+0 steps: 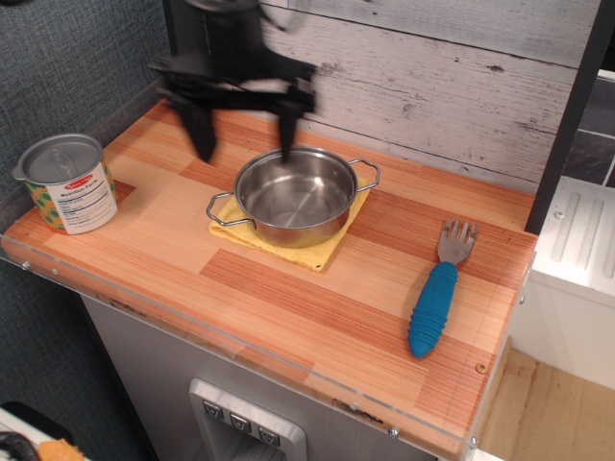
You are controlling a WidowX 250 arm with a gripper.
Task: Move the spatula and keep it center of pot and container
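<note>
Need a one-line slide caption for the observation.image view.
Open gripper above the pot; spatula lies far right, can far left.

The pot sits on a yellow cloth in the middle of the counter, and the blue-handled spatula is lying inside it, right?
Not quite. The pot does sit on the yellow cloth mid-counter, but it is empty. The spatula lies on the wooden counter to the right of the pot, well apart from it, as observation.image shows.

Gripper (244,144) motion-blurred above pot (293,196) back-left rim, arm cut by top edge; yellow cloth (327,248) mostly hidden under pot; can (65,183) label txt illegible.
</note>
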